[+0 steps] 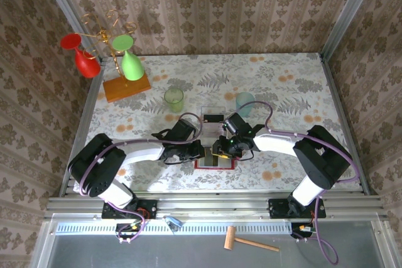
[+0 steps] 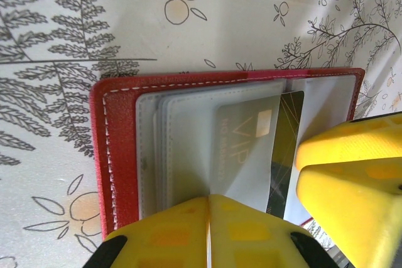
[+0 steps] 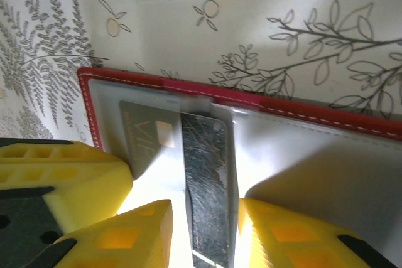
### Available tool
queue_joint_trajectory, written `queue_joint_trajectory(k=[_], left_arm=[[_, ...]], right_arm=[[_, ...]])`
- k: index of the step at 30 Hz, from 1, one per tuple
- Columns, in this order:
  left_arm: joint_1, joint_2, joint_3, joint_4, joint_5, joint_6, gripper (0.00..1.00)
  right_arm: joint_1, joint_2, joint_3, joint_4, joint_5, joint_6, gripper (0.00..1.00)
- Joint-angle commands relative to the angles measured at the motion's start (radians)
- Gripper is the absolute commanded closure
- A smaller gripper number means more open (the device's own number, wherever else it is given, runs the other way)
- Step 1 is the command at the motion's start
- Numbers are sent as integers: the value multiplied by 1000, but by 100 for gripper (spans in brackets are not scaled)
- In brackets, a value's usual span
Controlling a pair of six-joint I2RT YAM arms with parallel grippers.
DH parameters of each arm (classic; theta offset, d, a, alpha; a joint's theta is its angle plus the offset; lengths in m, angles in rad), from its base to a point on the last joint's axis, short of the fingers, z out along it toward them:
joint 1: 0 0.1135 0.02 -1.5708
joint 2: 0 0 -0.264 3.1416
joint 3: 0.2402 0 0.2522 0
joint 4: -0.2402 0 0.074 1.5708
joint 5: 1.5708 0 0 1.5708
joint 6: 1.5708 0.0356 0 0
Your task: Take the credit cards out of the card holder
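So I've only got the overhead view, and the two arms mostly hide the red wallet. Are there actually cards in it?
Observer: Yes. The left wrist view shows a pale card marked VIP inside a clear pocket of the card holder.
Operator: Just the one?
Observer: No, the right wrist view shows a dark card beside it, lying between the fingers of the right gripper; whether they pinch it, I can't tell.
Operator: And the other claw?
Observer: The left gripper has its fingers closed together at the clear pockets' edge.
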Motion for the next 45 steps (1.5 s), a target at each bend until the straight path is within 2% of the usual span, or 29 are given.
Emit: queue_joint_trajectory(k=[1, 7, 18, 27, 45], left_arm=[[-7, 21, -20, -26, -10, 18, 90], [-7, 20, -22, -25, -12, 15, 90], [-9, 26, -28, -20, -10, 12, 90], [-9, 27, -33, -12, -10, 10, 90], [-10, 32, -40, -6, -7, 9, 91]], right_arm=[[-7, 21, -16, 20, -12, -1, 67], [-15, 34, -54, 120, -65, 33, 71], [-18, -18, -59, 128, -78, 42, 73], [-20, 0, -67, 164, -115, 65, 76], [-52, 2, -114, 268, -123, 78, 73]])
